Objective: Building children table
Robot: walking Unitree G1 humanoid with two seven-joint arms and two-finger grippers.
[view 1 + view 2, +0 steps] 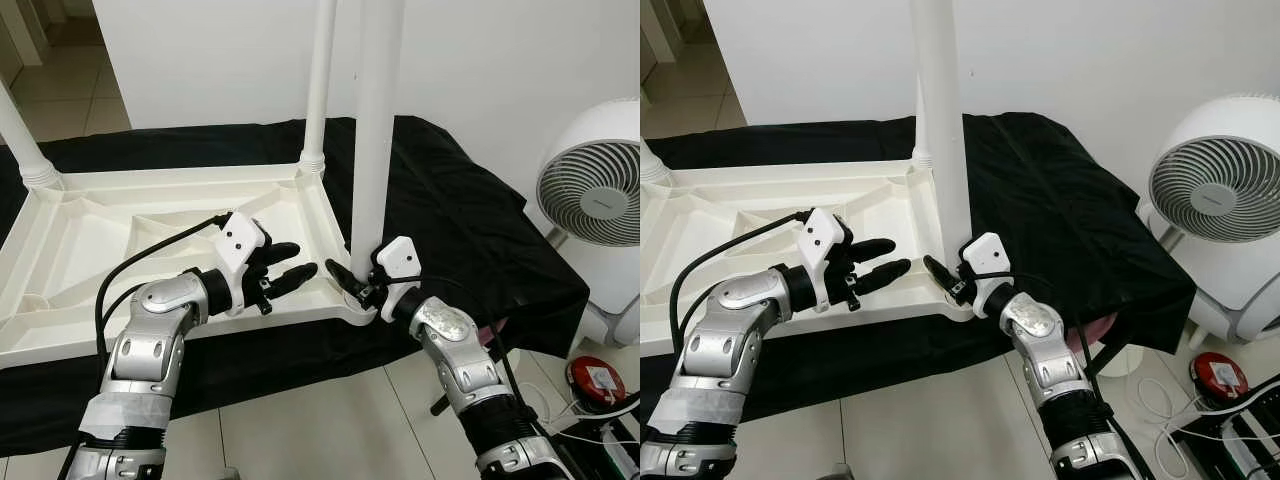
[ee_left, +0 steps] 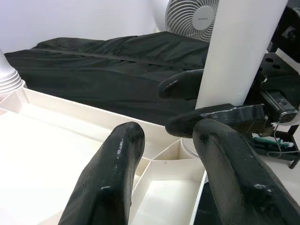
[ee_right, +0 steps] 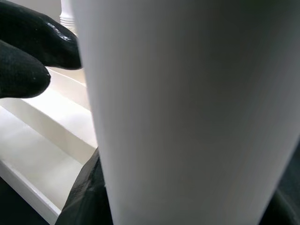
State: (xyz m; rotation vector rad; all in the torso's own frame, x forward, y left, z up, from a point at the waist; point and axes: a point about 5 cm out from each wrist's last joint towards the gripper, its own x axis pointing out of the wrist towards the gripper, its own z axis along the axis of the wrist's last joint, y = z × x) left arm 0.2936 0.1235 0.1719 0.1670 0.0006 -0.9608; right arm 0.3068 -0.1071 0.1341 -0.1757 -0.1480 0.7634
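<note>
Tabletop [image 1: 150, 235] lies upside down on the black cloth [image 1: 460, 220]; your right gripper [image 1: 352, 283] clamps the white leg [image 1: 375, 150] at its near corner socket, left gripper [image 1: 290, 272] spread beside it.

Tabletop [image 1: 150, 230] & leg [image 1: 375, 130]: smooth white plastic, semi-gloss. Cloth [image 1: 450, 200]: matt black fabric. My fingers [image 2: 112, 178]: glossy black.
</note>
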